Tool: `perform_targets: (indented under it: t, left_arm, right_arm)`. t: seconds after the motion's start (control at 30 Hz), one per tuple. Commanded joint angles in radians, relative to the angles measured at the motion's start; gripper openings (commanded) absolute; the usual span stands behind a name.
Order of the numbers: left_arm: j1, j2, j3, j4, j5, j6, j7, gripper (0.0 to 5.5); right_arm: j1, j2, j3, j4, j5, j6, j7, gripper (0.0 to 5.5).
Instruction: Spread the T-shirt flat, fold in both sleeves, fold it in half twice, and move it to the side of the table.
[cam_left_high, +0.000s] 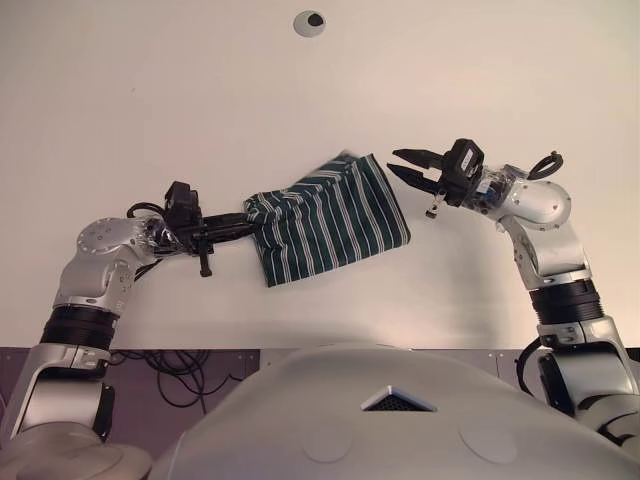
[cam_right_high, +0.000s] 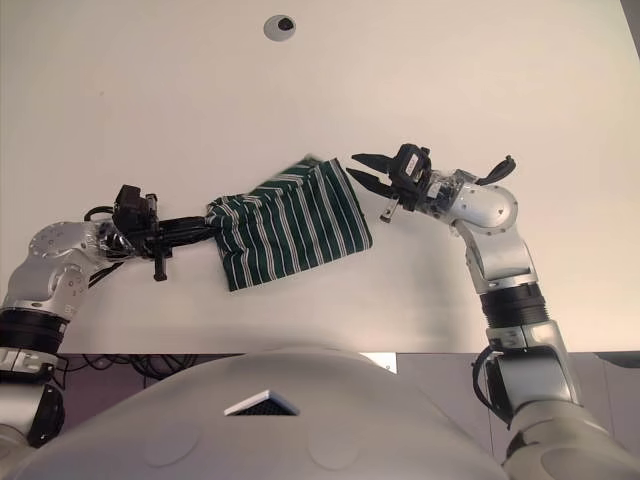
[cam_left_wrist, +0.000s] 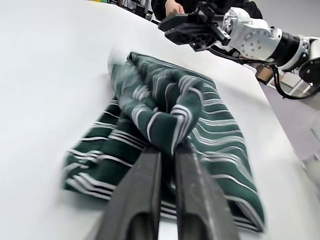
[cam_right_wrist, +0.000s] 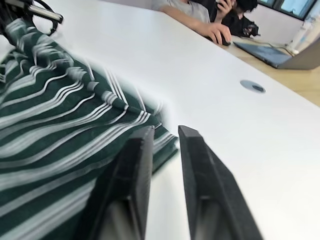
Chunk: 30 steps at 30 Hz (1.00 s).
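Left hand (cam_left_high: 243, 227): clenched on the bunched left edge of the T-shirt (cam_left_high: 330, 222); the left wrist view shows the pinched fold close up.
Right hand (cam_left_high: 397, 163): released, fingers parted, just beside the T-shirt's far right corner.
T-shirt: folded, mid-desk (cam_left_high: 300, 90).
Right wrist view adds a laptop (cam_right_wrist: 285, 54) at the far edge.

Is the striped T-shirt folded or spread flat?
Folded: the dark green white-striped fabric T-shirt lies as a compact layered bundle, one bunched edge pinched in the left claw.
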Motion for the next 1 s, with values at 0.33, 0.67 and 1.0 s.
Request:
perform_targets:
  t: [0.33, 0.67, 1.0]
  left_arm:
    - [-0.200, -0.130, 0.160, 0.405, 0.299, -0.020, 0.450, 1.55]
    - [-0.480, -0.670, 0.408, 0.412, 0.101, -0.633, 0.652, 1.55]
    - [-0.648, -0.753, 0.503, 0.853, 0.178, -0.764, 0.736, 1.55]
  right_arm:
    - [0.040, 0.186, 0.144, -0.043, -0.097, -0.214, -0.037, 2.17]
    - [-0.204, 0.098, 0.084, 0.717, -0.570, -0.081, -0.777, 2.17]
    - [-0.137, 0.046, -0.188, 0.448, -0.634, -0.611, -1.440, 2.17]
